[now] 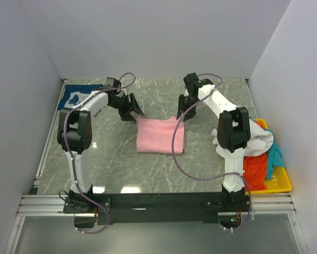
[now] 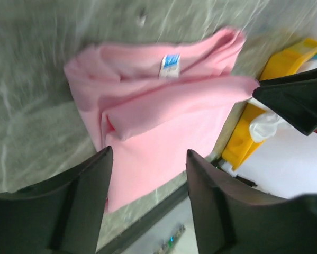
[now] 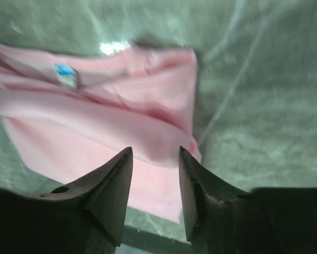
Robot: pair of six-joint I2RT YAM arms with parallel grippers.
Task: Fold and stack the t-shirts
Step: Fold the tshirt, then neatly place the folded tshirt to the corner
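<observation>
Near right, yellow tray [image 1: 283, 185] holds the heap waiting for work: white tee [image 1: 259, 140], orange-red tee [image 1: 255, 169], teal tee [image 1: 276, 156], all crumpled, none folded. Centre of table [image 1: 121, 164]: pink tee [image 1: 159, 136] lies flat, folded to a compact rectangle, prob. put there so both arms reach it equally. Long axis approx. left-right; neck label [image 2: 170, 65] sits up top toward the far edge, so collar end seems to point away from the bases. My left claw [image 1: 133, 114] hangs over its far-left corner and my right claw [image 1: 182, 114] over the far-right; both jaws apart, nothing pinched, cloth below. One claw per corner suits a matched two-corner pick-up for a next fold. Far left corner: navy tee [image 1: 76, 95], flat, well apart, poss. the stack spot.
</observation>
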